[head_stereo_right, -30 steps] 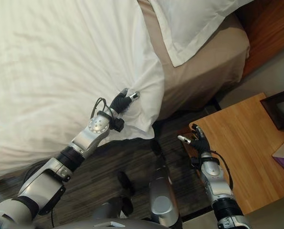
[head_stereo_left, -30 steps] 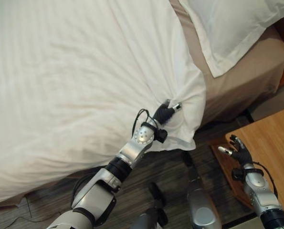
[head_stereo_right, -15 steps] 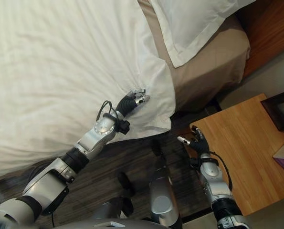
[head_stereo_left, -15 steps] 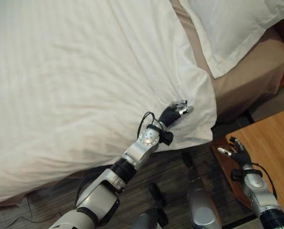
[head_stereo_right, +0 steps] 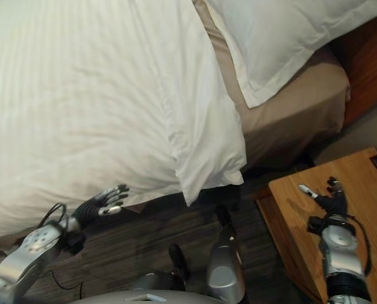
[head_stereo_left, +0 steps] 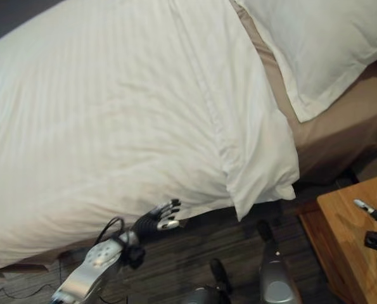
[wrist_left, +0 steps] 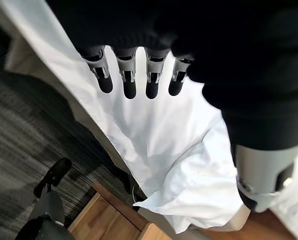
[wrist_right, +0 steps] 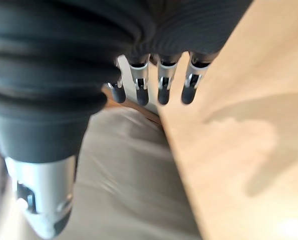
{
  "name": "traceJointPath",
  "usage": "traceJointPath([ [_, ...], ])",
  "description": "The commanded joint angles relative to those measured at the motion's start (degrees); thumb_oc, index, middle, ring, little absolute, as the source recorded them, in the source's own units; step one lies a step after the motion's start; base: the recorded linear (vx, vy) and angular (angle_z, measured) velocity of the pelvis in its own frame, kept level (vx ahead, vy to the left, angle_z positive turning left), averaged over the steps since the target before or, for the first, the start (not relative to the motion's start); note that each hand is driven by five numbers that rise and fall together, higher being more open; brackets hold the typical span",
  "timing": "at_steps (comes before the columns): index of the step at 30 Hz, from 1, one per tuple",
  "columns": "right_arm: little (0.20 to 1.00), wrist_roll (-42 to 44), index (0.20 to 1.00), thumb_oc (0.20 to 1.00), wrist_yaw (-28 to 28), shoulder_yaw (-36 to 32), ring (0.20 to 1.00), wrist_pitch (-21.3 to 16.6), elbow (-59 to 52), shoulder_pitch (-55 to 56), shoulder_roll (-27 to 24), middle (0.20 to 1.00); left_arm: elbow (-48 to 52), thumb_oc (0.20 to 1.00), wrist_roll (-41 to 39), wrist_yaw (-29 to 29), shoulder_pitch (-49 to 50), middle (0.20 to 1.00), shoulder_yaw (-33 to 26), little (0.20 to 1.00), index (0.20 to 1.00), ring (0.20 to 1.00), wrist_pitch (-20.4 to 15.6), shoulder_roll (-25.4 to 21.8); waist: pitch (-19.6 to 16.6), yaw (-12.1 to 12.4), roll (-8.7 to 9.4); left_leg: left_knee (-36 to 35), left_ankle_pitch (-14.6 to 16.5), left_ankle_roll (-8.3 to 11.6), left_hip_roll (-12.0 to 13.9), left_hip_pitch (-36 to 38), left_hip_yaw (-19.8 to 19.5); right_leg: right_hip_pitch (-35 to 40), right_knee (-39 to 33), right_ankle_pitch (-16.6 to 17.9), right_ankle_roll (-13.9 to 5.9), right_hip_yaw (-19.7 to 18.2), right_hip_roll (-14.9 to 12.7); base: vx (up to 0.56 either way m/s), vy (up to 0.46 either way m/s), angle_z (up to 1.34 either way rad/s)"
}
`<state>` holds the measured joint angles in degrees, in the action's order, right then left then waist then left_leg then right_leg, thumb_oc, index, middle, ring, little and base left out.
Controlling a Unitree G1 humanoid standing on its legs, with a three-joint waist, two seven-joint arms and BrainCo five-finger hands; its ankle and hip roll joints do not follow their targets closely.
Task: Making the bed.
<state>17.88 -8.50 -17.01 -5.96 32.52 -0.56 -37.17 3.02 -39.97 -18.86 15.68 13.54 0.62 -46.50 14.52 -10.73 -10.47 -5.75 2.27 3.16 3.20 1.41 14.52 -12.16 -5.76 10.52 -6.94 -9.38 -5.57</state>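
Left hand hangs low at the near edge of the bed, fingers straight and spread, thumb apart, holding nothing. It sits just off the hanging edge of the white duvet; contact with the cloth cannot be confirmed from the head views. Left wrist view: fingertips extended in a row, with the duvet's drape past them and dark striped carpet to one side.

Duvet covers most of the bed, faint woven stripes, fairly smooth across the top, a long seam or fold running from the head end toward the near edge. Its near corner hangs over the side of the mattress in a loose, puffed fold, the point of it dropping toward the floor.

Beyond the duvet's head-end edge, a band of tan sheet is exposed, running down the mattress side. White pillow lies on the tan sheet at the head of the bed, one flanged corner pointing toward the near side; it lies close beside the duvet's edge, with a narrow strip of tan between them.

Dark wood-look floor below the bed edge.

Wooden bedside surface at far right, near the bed's corner. Right hand is held over it, fingers relaxed and apart, empty. Right wrist view: fingers straight, over the edge of the wooden top.
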Motion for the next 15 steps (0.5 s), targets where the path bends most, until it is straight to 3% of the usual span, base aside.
traceJointPath([
  [1,1.000,1.7,1.000,1.000,-1.1,-2.4,1.000,-5.6,2.2,-1.1,-3.4,1.000,0.5,1.000,-5.3,-0.2,0.1,1.000,-6.6,1.000,1.000,1.000,-2.7,-1.6,-5.9,1.1,3.72,0.7,-3.6,0.67,-0.2,0.0,-5.9,6.7,1.1,-6.0,-0.26,4.2,0.4,0.08,-0.025,0.21],
  [4,1.000,4.7,1.000,1.000,-1.8,-5.2,1.000,-6.5,1.4,-2.0,-4.5,1.000,-2.1,1.000,-3.2,2.9,1.1,1.000,-12.0,1.000,1.000,1.000,-3.9,-0.4,-6.2,2.6,5.25,0.7,-3.2,0.66,0.2,1.7,-6.4,9.0,1.0,-6.5,-0.39,5.0,0.5,0.05,-0.024,0.16],
  [7,1.000,12.5,1.000,1.000,-1.3,-3.4,1.000,-7.6,-6.3,-4.8,-0.1,1.000,-5.3,1.000,-0.7,11.1,-1.1,1.000,-15.8,1.000,1.000,1.000,-6.3,8.9,-7.3,3.9,7.04,0.7,-2.9,0.36,0.4,1.6,-6.8,9.3,0.8,-6.6,-0.36,5.7,0.5,0.00,-0.010,0.14],
  [9,1.000,17.9,1.000,1.000,3.1,4.2,1.000,-7.3,-14.4,-9.0,5.0,1.000,-4.8,1.000,-0.4,12.2,-2.5,1.000,-14.0,1.000,1.000,1.000,-6.8,16.8,-7.9,5.2,8.63,0.7,-2.9,-0.10,0.2,0.8,-7.0,8.6,0.8,-6.2,-0.41,6.1,0.5,-0.03,-0.001,0.13],
  [12,1.000,24.1,1.000,1.000,7.9,14.7,1.000,-4.9,-19.4,-12.4,11.3,1.000,-5.8,1.000,1.4,11.9,-3.1,1.000,-11.3,1.000,1.000,1.000,-5.8,19.9,-8.0,6.4,9.57,0.7,-2.8,-0.30,0.2,0.7,-6.7,8.4,0.8,-6.0,-0.38,6.1,0.7,0.00,0.000,0.00],
  [14,1.000,25.1,1.000,1.000,9.2,17.1,1.000,-4.2,-19.6,-13.1,12.3,1.000,-5.5,1.000,1.5,11.9,-3.0,1.000,-11.3,1.000,1.000,1.000,-5.6,20.3,-8.0,6.8,9.67,0.7,-2.8,-0.35,0.2,0.8,-6.8,8.6,0.8,-6.0,-0.34,6.1,0.6,0.01,-0.002,0.05],
  [15,0.225,25.6,0.225,0.225,10.2,18.6,0.225,-3.5,-19.5,-13.4,13.1,0.225,-5.3,1.000,1.6,11.8,-2.7,1.000,-11.3,1.000,1.000,1.000,-5.5,20.6,-8.1,7.1,9.74,0.7,-2.8,-0.38,0.2,0.9,-6.9,8.8,0.8,-6.1,-0.31,6.3,0.6,0.02,-0.007,0.10],
])
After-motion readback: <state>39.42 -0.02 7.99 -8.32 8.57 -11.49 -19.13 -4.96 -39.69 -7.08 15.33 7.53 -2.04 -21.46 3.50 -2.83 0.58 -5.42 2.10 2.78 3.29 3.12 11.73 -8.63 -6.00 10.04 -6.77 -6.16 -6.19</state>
